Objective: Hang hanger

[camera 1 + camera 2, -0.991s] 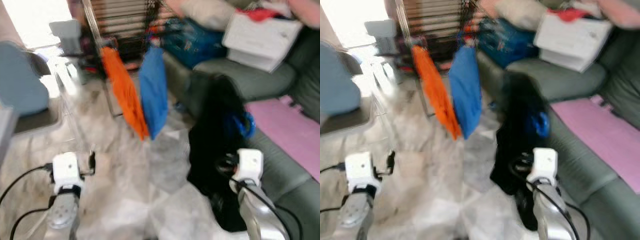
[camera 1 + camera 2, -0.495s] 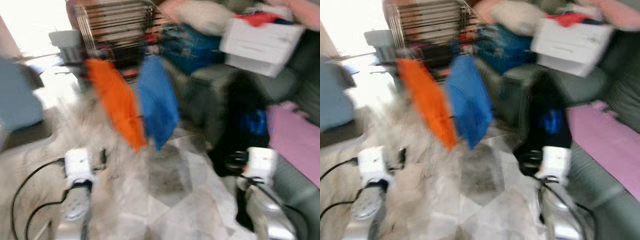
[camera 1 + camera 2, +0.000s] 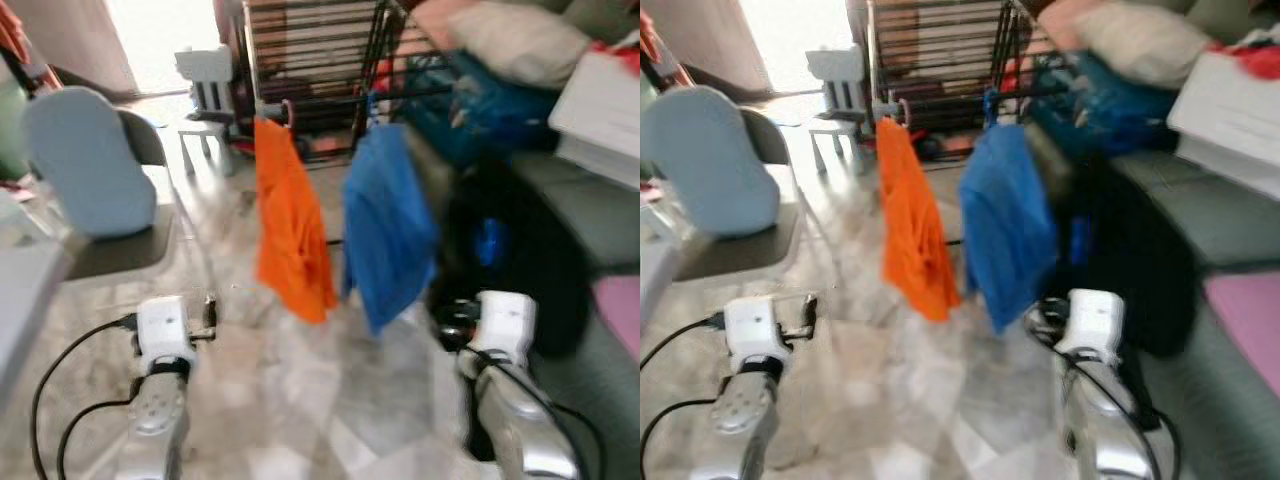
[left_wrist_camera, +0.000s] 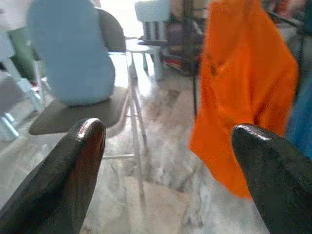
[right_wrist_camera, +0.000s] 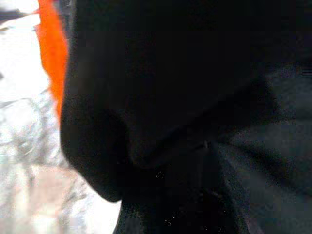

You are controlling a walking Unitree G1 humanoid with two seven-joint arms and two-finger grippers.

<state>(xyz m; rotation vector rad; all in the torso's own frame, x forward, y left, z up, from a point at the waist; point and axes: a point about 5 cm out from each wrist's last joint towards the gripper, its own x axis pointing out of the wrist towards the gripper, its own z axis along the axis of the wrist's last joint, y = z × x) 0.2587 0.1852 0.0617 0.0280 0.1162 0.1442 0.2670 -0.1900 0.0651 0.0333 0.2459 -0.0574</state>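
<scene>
Dangling black garment (image 3: 520,270), seemingly on blue hanger (image 3: 489,243), blurred

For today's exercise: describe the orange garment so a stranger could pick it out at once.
Find the dark metal drying rack at the back of the room. Two garments hang from its front edge; the orange garment is the left one, nearer the grey chair, beside the blue garment.

Pale marble-patterned tile floor (image 3: 300,370); grey folding chair with light-blue cushion (image 3: 95,185) at 10 o'clock; grey-green sofa (image 3: 1230,240) at 3 o'clock; bright doorway (image 3: 160,30) at 11 o'clock.
</scene>
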